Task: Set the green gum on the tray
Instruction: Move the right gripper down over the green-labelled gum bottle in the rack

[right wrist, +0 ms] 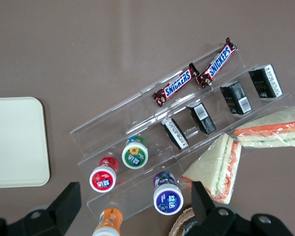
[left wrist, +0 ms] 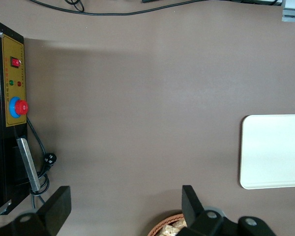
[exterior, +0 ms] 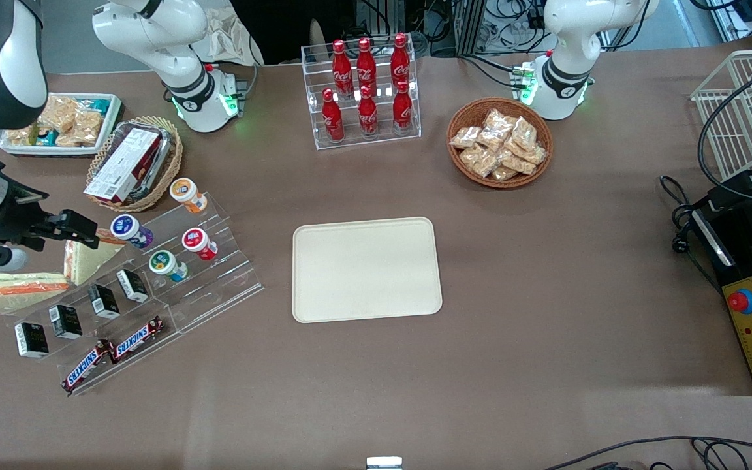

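The green gum (right wrist: 135,156), a small, rigid and probably light bottle, stands on the clear stepped rack (right wrist: 187,142), beside the red-lidded bottle (right wrist: 103,178). The gripper (right wrist: 132,209) hovers above the rack, wide open and empty. The smooth round body may slip; grasp it below the lid.

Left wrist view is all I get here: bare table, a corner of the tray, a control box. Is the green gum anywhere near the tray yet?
Observer: No. The green gum lies on a clear stepped rack toward the working arm's end of the table; the tray holds nothing.
Operator: Anything crowding the gum?
Observer: The red-lidded bottle lies beside it on the same step, apart from it; the purple-lidded bottle is one step up.
Operator: And the gripper?
Observer: The gripper is open, holding nothing, hovering over the bottle end of the rack.
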Action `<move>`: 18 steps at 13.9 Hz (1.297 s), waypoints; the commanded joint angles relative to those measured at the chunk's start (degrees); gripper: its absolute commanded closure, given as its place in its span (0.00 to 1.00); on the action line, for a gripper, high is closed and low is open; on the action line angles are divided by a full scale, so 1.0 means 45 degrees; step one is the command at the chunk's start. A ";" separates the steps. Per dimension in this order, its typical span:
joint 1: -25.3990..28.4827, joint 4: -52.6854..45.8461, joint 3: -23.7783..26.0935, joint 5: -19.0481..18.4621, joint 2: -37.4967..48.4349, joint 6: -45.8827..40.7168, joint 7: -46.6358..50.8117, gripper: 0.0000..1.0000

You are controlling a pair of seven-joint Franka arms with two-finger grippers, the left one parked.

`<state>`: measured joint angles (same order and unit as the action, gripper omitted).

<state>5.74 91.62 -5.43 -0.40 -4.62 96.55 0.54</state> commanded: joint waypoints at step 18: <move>0.0053 0.8292 -0.0005 0.0636 0.0520 0.8309 -0.0434 0.00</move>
<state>5.69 126.48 -5.54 1.38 -2.96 131.02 -2.01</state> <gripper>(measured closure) 0.000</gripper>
